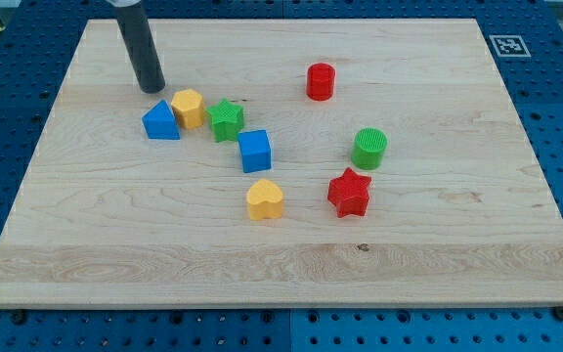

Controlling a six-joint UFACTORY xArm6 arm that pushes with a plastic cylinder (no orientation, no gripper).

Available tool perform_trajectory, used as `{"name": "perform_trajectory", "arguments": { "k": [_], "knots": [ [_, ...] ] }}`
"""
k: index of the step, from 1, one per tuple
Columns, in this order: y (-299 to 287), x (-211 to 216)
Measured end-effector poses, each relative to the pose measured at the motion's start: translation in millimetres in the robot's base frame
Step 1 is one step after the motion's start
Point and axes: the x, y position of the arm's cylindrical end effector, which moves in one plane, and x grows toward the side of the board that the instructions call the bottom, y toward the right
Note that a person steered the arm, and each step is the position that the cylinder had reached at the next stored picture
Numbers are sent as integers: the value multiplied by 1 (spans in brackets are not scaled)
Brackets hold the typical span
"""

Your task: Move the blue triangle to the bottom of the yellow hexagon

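The blue triangle (161, 121) lies in the upper left part of the wooden board (106, 244). The yellow hexagon (189, 107) sits right beside it, touching its right side and slightly nearer the view's top. My tip (151, 88) stands just above the blue triangle, to the upper left of the yellow hexagon, a small gap away from both. The dark rod rises from the tip to the view's top edge.
A green star (227, 119) touches the hexagon's right side. A blue cube (255, 151) lies below right of it. A yellow heart (264, 198), a red star (349, 192), a green cylinder (369, 149) and a red cylinder (321, 81) lie farther right.
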Motion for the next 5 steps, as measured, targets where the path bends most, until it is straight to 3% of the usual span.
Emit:
{"name": "perform_trajectory", "arguments": {
  "k": [1, 2, 5],
  "knots": [
    [4, 26],
    [14, 26],
    [23, -5]
  ]
}}
